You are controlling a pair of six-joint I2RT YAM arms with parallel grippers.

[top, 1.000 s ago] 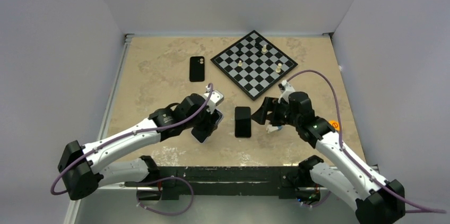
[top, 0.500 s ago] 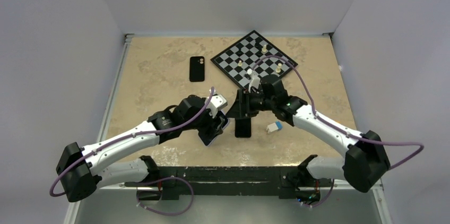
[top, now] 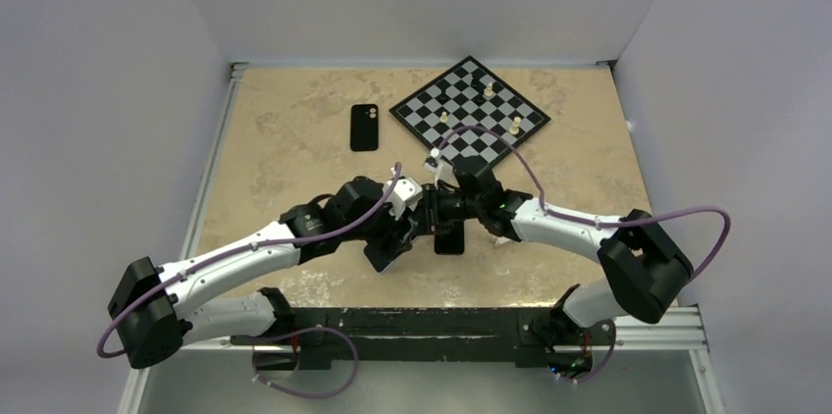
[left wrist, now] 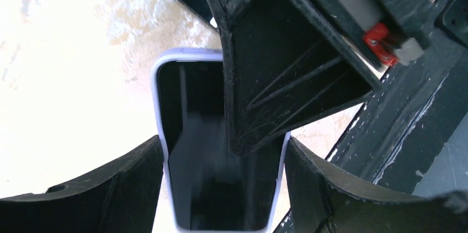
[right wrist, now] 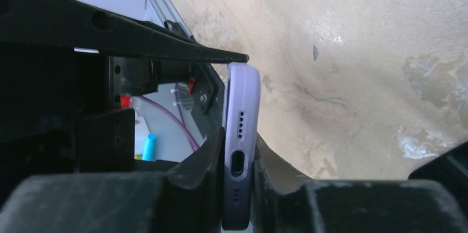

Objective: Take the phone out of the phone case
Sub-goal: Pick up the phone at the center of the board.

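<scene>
Lilac phone case (left wrist: 160, 106), phone (left wrist: 193, 133) inside, gripped on long sides by left gripper (left wrist: 223, 147), pinched front-to-back at 12 o'clock end by right gripper (right wrist: 238, 142).

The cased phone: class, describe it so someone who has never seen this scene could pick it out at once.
Start at the chessboard and come toward the arm bases to where the two arms meet. There the left gripper holds the cased phone by its long edges. Unlike the two black phones lying flat, it has a lilac rim.

phone case (left wrist: 156, 100) base cropped (lower edge), phone (left wrist: 187, 128) part-covered
</scene>
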